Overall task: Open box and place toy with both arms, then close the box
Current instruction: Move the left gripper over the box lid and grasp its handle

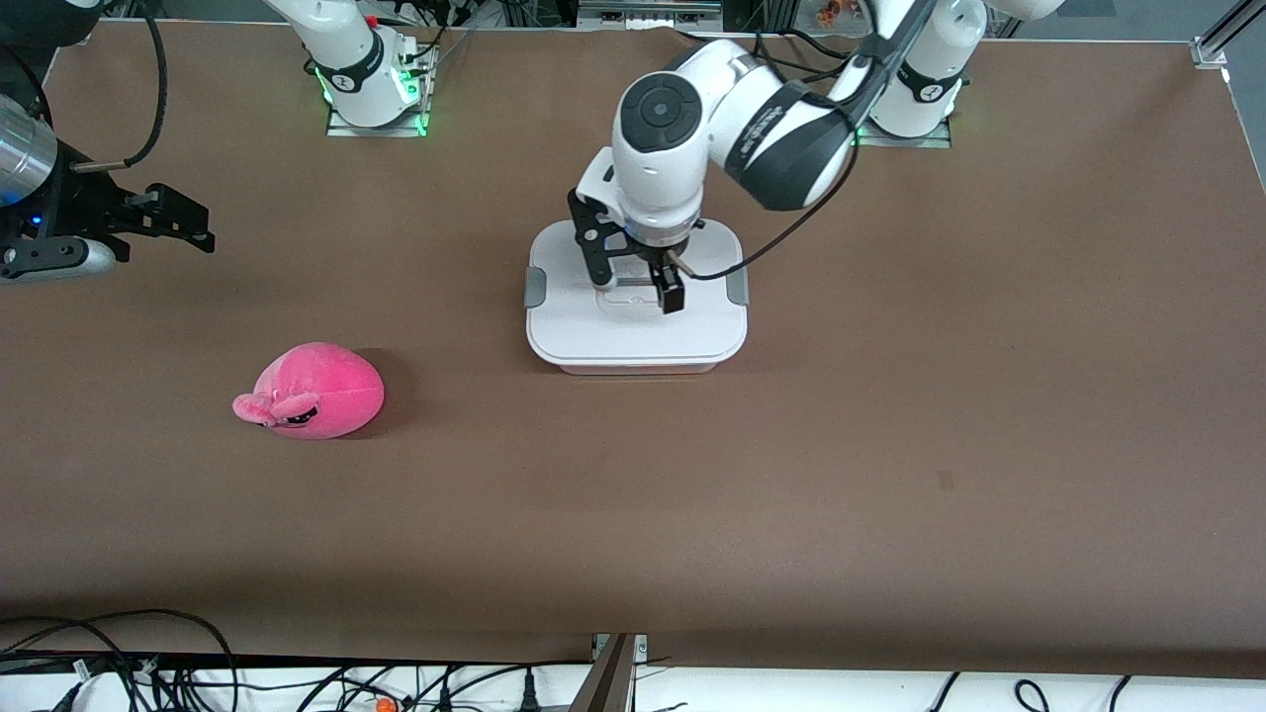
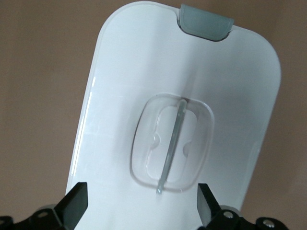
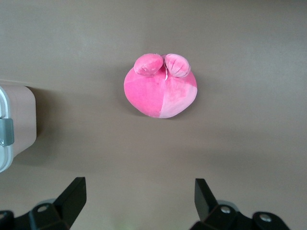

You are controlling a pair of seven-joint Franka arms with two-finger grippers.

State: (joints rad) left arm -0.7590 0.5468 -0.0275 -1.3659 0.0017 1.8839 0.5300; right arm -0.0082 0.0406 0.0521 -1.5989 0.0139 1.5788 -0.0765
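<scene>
Over the box lid, the left hand (image 1: 633, 282) hangs w/ fingers spread wide, holding nothing, straddling the clear recessed handle (image 2: 171, 144); the box (image 1: 636, 297) sits mid-bench, lid on. Lid looks stiff & slick, so the thin handle bar is prob the best grip. Right hand (image 1: 168, 220), wide open & empty, waits up over its end of the bench; the toy (image 1: 315, 392), nearer the camera than the box, looks soft & light, so pinch it across the body

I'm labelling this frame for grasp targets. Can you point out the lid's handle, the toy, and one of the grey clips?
lid's handle (image 2: 172, 143): left wrist view, on the clear bar across the recess.
toy (image 1: 321, 386): front view, on the middle of its pink body.
grey clip (image 2: 205, 25): left wrist view, on the clip's flat face at the lid's edge.
</scene>
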